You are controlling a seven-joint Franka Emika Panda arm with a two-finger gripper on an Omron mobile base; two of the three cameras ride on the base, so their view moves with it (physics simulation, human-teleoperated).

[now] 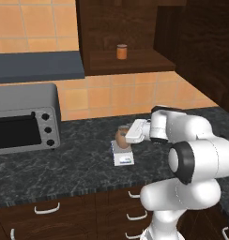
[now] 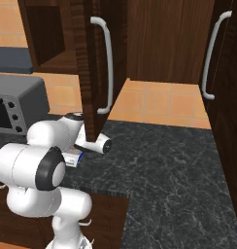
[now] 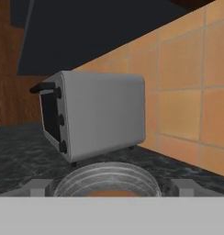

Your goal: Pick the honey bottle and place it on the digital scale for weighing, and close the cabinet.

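**Bottle on scale, fingers at its sides, cabinet door open**

The bottle (image 1: 121, 137) stands upright on the scale (image 1: 123, 157), which lies on the table (image 1: 79, 164) to the right of the toaster oven (image 1: 25, 117). The gripper (image 1: 127, 137) reaches in from the scale's right, level with the bottle. In the hand view the grey lid (image 3: 108, 180) sits between the two fingers (image 3: 39, 187), one on each side. Cannot tell whether they clench the bottle or have let go; contact is hidden.

Handling, as a judgement: rigid jar, likely glass or hard plastic, smooth and rounded, so slippery at the belly. Full of honey it would be fairly heavy for its size. Best hold is at the narrower neck just under the lid, or square across the belly at its widest.

Above the scale the cabinet (image 1: 130, 33) is open, an orange jar (image 1: 121, 51) on its shelf. Its door (image 2: 93, 68) stands swung out, handle (image 2: 107, 68) facing right.
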